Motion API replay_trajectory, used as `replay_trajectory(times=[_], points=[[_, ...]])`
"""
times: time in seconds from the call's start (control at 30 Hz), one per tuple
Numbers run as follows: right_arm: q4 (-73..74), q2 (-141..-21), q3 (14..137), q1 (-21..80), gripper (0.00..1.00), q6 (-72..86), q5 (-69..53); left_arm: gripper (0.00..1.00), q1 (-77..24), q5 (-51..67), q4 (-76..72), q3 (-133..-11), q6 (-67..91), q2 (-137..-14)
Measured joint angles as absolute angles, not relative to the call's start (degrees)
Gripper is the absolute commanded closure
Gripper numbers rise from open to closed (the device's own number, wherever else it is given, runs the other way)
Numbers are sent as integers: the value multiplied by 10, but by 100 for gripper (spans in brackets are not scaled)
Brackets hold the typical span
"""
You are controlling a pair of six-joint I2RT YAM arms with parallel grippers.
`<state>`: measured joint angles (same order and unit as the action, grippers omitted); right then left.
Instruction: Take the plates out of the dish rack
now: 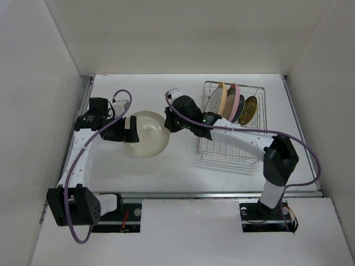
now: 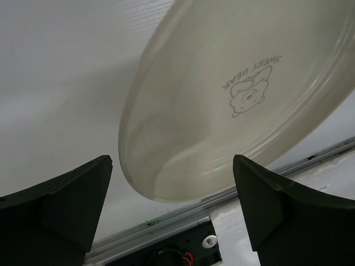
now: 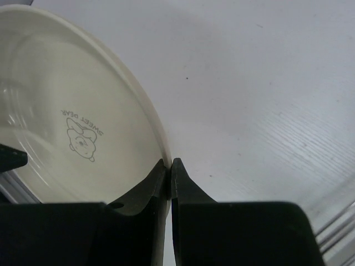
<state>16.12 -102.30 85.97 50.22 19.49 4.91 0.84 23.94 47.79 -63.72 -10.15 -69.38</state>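
Note:
A large cream plate (image 1: 147, 133) with a small bear print is held over the table left of the dish rack (image 1: 231, 123). My right gripper (image 1: 168, 123) is shut on its right rim; the right wrist view shows both fingers (image 3: 183, 188) pinching the rim of the cream plate (image 3: 66, 122). My left gripper (image 1: 131, 129) is open at the plate's left edge; in the left wrist view the cream plate (image 2: 233, 100) hangs between and beyond the spread fingers (image 2: 66, 194). In the rack stand a white dark-rimmed plate (image 1: 213, 101), a yellow-orange plate (image 1: 223, 100), a pink plate (image 1: 235, 102) and a dark-yellow patterned plate (image 1: 248, 110).
White walls enclose the table on three sides. A metal rail (image 1: 211, 194) runs along the table's near edge, and it shows in the left wrist view (image 2: 183, 213). Purple cables loop from both arms.

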Motion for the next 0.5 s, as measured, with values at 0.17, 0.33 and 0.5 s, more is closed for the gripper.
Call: replay_trajectory(times=[0.17,0.33,0.5], points=[[116,-1019,812,502,100,195,1,63,8,237,478,-637,-102,-700],[103,-1017,792,495,100,199,-22,100,14,222,482,-637,-103,-703],[101,-1017,790,494,98,201,-19,100,15,220,481,-638,-102,-704]])
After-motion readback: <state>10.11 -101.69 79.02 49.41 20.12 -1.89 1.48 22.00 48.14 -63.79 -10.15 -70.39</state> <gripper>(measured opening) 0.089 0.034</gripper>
